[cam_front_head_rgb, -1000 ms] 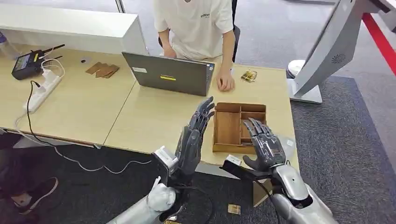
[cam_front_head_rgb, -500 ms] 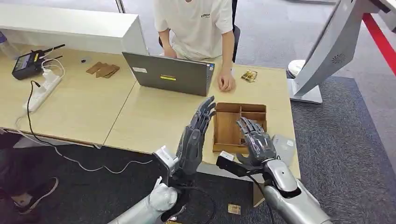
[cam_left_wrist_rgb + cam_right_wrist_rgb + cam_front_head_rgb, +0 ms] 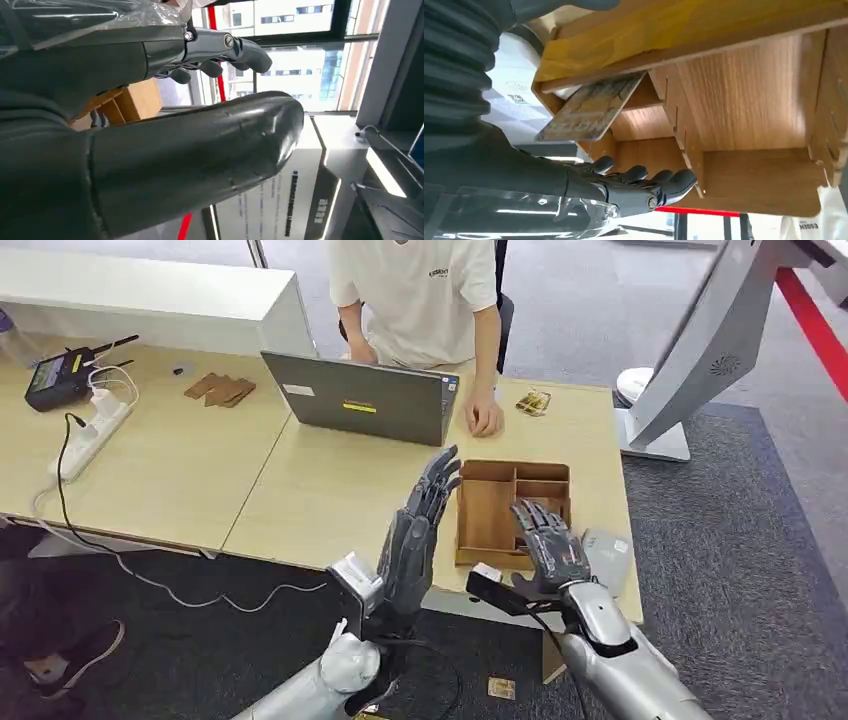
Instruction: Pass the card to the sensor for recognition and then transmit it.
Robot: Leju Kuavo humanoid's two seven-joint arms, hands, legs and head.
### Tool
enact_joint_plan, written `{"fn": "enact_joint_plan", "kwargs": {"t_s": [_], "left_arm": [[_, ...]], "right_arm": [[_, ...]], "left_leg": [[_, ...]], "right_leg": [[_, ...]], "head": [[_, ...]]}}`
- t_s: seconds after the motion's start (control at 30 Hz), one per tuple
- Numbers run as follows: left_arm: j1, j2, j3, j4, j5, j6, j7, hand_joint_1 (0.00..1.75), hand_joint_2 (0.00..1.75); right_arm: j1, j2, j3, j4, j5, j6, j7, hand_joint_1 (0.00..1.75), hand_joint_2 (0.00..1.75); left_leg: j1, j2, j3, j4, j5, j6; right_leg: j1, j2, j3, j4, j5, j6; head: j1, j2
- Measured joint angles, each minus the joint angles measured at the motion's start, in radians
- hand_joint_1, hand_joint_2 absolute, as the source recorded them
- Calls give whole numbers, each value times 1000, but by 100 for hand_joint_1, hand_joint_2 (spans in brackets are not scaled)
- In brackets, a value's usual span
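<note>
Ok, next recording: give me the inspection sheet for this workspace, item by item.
Surface: light wooden table, two tops joined.
Job's things: wooden tray with compartments; card leaning in one compartment.
Clutter: laptop, brown pieces, small packet.
Hands: left hand raised, fingers straight, holding nothing; right hand spread over the tray's near edge, holding nothing.
Cables: power strip, black cable, black device.
Surroundings: seated person, white stand, grey carpet.
</note>
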Motion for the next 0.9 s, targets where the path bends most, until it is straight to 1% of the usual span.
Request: {"fn": "enact_joint_plan", "kwargs": {"t_s": [0.1, 0.43, 0.9], "left_arm": [[0, 0, 0, 0, -2, 0, 3, 0, 0], [0, 0, 0, 3, -2, 5, 4, 0, 0], [1, 0, 1, 9, -3, 10, -4, 0, 0]], "right_arm": [[-1, 0, 0, 14, -3, -5, 3, 0, 175], [-9, -7, -6, 44, -22, -56, 15, 0, 175], [-16, -34, -34, 53, -50, -87, 18, 0, 175]], "left_leg": [[0, 0, 0, 0, 0, 0], [0, 0, 0, 0, 0, 0], [0, 0, 0, 0, 0, 0]], "right_leg": [[0, 0, 0, 0, 0, 0], [0, 0, 0, 0, 0, 0], [0, 0, 0, 0, 0, 0]], "head": [[0, 0], [0, 0], [0, 0]]}}
